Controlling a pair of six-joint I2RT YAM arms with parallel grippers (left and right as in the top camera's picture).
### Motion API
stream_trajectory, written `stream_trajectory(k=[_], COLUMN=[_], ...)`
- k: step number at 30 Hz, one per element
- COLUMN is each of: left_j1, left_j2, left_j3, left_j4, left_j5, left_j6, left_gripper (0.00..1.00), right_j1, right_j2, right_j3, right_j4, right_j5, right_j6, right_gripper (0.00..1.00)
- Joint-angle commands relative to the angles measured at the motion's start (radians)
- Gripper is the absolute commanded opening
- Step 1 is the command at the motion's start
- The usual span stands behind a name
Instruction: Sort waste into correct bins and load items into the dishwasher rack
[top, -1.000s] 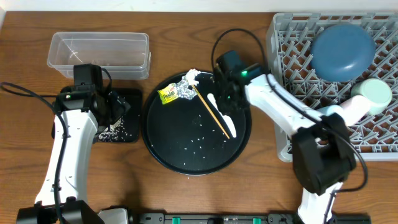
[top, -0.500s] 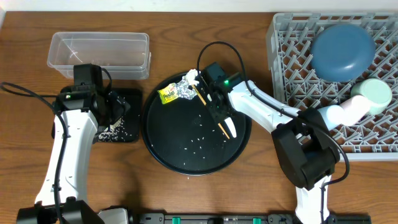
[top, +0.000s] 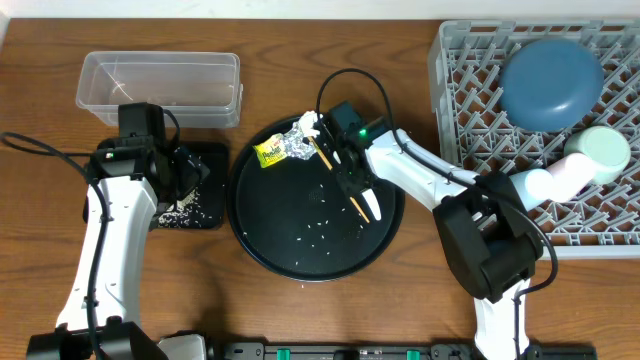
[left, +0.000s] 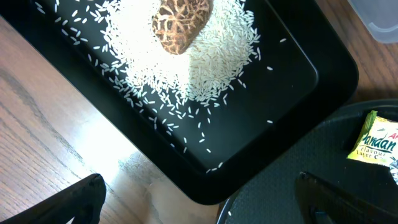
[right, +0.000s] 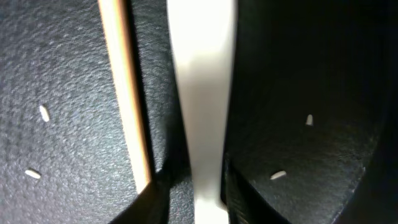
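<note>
Moved within the last second: right gripper (top: 348, 172), from the upper right rim of the large round black tray (top: 300, 262) inward to the long white spoon (right: 202, 93); left arm unchanged in place. Jaws now narrowed about the spoon handle, dark fingers (right: 152, 205) on either side, thin wooden chopstick (right: 124, 93) just beside and outside the pinch. Clamp complete or not: cannot tell. Spoon flat on the round tray. Left gripper (top: 190, 168): wide open, empty, hovering over the shallow black rectangular tray (left: 298, 68). Done, judging by present layout: heap of white rice grains (left: 205, 62) and brown mottled food lump (left: 181, 25) in that shallow tray. Also done: large dark blue bowl (top: 552, 82), seemingly inverted, smaller pale mint bowl (top: 603, 152) and pale cup (top: 550, 180) on its side, all in the square grey plastic pegged dishwasher rack (top: 445, 130); one cup or two, too indistinct to say. Left, by judgement: spoon to rack. Small yellow wrapper (top: 268, 152), crumpled silver foil (top: 293, 146) and crumpled white tissue (top: 308, 122) bunched at the round tray's upper edge, unsorted. Stray rice grains (top: 320, 225) scattered across its floor. Clear rectangular plastic tub (top: 160, 60) with no waste visible inside. Dishes nearly finished, waste about half.
</note>
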Motion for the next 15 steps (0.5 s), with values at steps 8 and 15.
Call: stream_trajectory(k=[8,15], left_j1=[0.004,0.004], left_j2=[0.003,0.003], left_j3=[0.006,0.006], left_j4=[-0.002,-0.002], left_j5=[-0.02,-0.02], left_j6=[0.01,0.01], left_gripper=[0.98,0.98], right_j1=[-0.006,-0.02], right_j2=[0.035,0.033], right_j3=[-0.009,0.032], right_j4=[-0.014,-0.071], right_j5=[0.016,0.017], right_j6=[0.001,0.048], right_gripper=[0.01,0.01])
